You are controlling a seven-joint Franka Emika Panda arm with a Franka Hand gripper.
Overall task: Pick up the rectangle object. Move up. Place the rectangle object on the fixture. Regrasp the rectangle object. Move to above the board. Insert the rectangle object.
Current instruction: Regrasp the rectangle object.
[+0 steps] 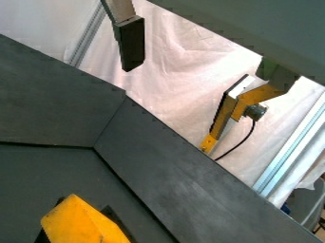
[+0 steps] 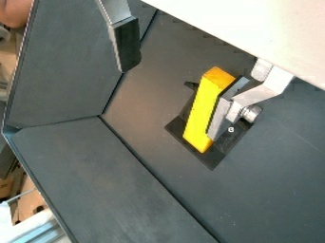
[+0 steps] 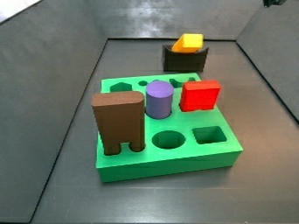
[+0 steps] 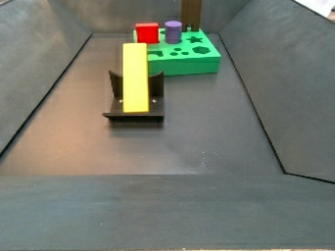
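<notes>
The bar [image 4: 133, 75] lies along the fixture [image 4: 135, 110], resting in its cradle and overhanging the near lip in a side view; in a wrist view the bar [image 2: 207, 107] sits slanted across the dark base, nothing touching it. My gripper [image 2: 191, 57] is up and clear of it, well above the floor, so I judge the placing done and the regrasp next. One finger [image 1: 131, 43] shows plainly in both wrist views, the other just as plainly, right of centre, and nothing is between them; they look spread wide (I cannot read the exact gap).

The risk I see is in coming back down. If I close off-centre or along the wrong faces, the bar could pivot in the cradle or slide off its end. A skewed grip would then carry to the board [image 3: 163, 144], where the cube [image 3: 200, 94], cylinder [image 3: 159, 98] and brown block [image 3: 119, 122] stand close about the open holes, and a tilted bar would jam on a rim.
</notes>
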